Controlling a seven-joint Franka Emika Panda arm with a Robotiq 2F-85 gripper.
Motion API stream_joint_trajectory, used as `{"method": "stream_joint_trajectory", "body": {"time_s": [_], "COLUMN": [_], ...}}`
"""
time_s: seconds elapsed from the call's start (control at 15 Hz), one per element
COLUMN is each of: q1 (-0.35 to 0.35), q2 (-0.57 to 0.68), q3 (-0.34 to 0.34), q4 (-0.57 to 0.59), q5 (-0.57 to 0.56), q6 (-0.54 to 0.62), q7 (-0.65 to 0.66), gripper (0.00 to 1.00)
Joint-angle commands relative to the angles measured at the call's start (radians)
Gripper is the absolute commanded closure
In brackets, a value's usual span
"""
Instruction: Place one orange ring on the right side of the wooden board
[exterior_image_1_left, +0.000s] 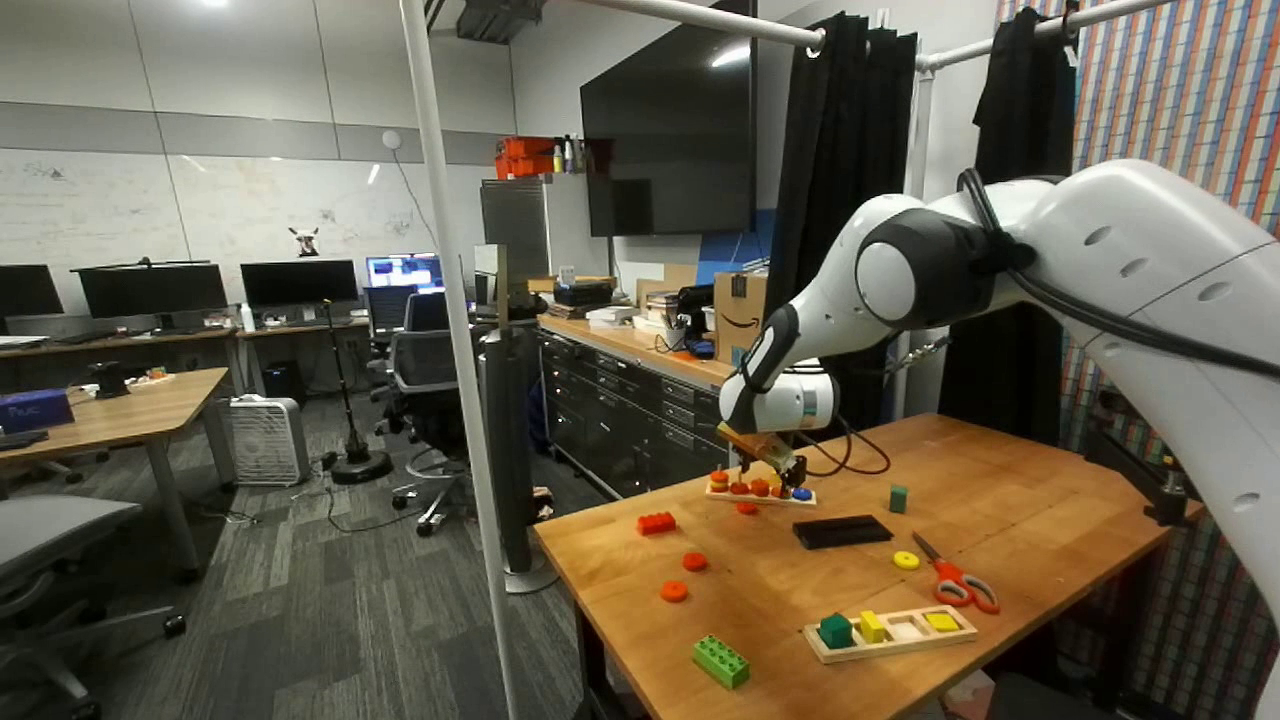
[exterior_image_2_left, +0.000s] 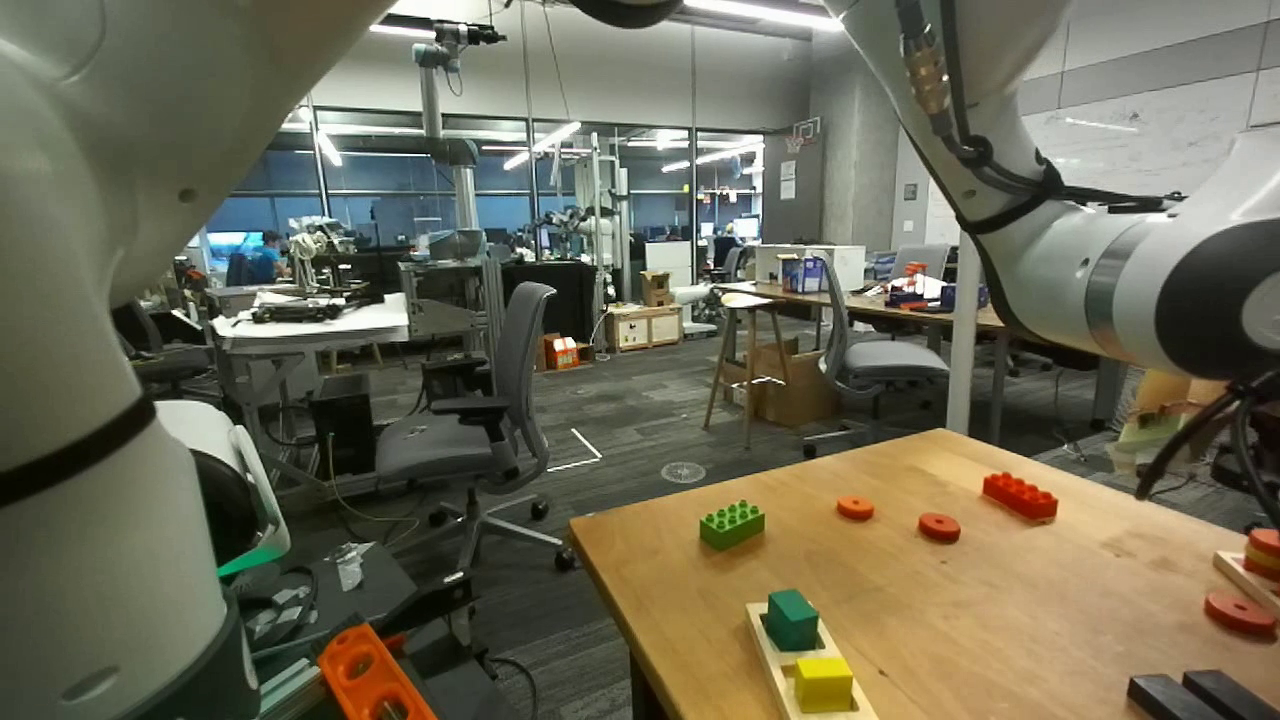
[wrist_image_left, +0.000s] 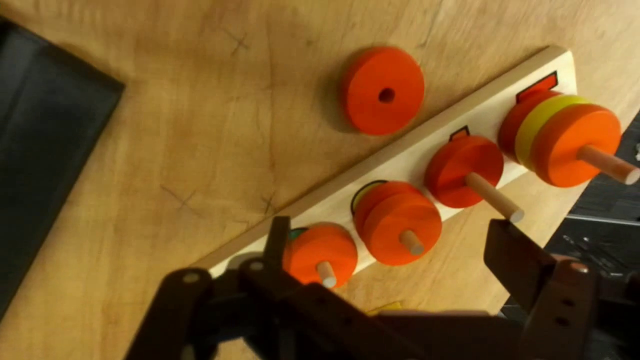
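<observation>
Arm enters from the right edge in an exterior view, elbow high, forearm sloping down, wrist low over the far part of the table. Gripper aims downward above the wooden board. Fingers spread wide; in the wrist view one overlaps the board, the other sits past its long edge. Fingertip contact with the nearest ring: cannot tell.

Orange ring tops an end stack, over yellow and red. Second orange ring tops another stack; third orange ring sits on the peg closest to the overlapping finger. Redder ring between the two stacks. Loose ring, red-orange, flat on the table just beside the board. Lighter loose ring well apart from it. Which one the task means, cannot tell.

Blue ring at one board end in an exterior view; gripper hides that end in the wrist view. Green patch behind third orange ring: ring or print, cannot tell. Wooden board runs off the right edge in an exterior view. Black object cut off at wrist view's left.
</observation>
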Motion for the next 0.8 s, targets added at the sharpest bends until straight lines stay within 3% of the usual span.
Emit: {"method": "stream_joint_trajectory", "body": {"time_s": [0.0, 0.13, 0.33, 0.53, 0.73], "q1": [0.025, 0.069, 0.197, 0.383, 0.580], "q2": [-0.063, -0.103, -0.190, -0.279, -0.365], "q3": [0.013, -0.011, -0.123, -0.301, -0.478], "q4": [-0.088, -0.176, -0.324, -0.452, -0.517], "q5": [0.005, -0.010, -0.092, -0.233, -0.389], "q6": [-0.003, 0.031, 0.068, 0.172, 0.168], "q7": [-0.007, 0.013, 0.073, 0.174, 0.250], "gripper": [0.00, 0.00, 0.00, 0.00, 0.00]}}
